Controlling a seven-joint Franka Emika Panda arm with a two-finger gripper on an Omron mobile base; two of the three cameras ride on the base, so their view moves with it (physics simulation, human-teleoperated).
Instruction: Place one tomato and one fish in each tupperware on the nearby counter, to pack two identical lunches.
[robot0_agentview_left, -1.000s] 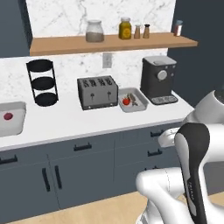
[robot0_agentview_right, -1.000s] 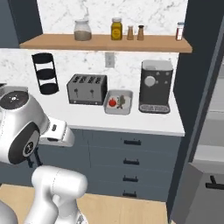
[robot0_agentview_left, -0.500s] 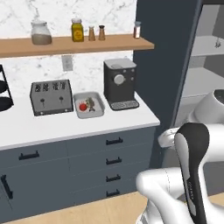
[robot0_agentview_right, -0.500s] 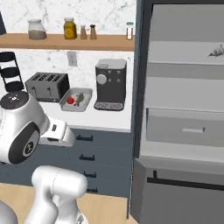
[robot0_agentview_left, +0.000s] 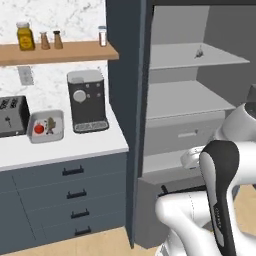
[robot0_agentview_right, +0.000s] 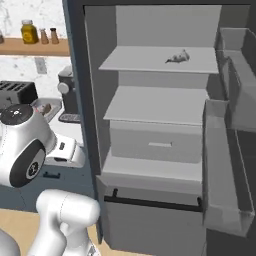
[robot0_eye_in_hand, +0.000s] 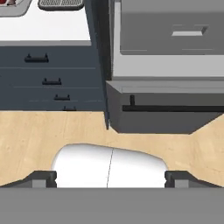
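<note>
Gaping as wide as it goes, the hand (robot0_eye_in_hand: 109, 177) holds nothing and touches nothing; its two dark fingertips (robot0_eye_in_hand: 43, 177) stand far apart above the wooden floor (robot0_eye_in_hand: 39, 135). One shallow light-grey rectangular tupperware tub (robot0_agentview_left: 46, 126) sits on the flat white tabletop (robot0_agentview_left: 70, 146) between the toaster (robot0_agentview_left: 11, 116) and the black coffee machine (robot0_agentview_left: 87, 100), with a red tomato (robot0_agentview_left: 39, 128) and a brownish item inside. A small grey fish (robot0_agentview_right: 177, 57) lies on the open fridge's upper shelf (robot0_agentview_right: 140, 62).
</note>
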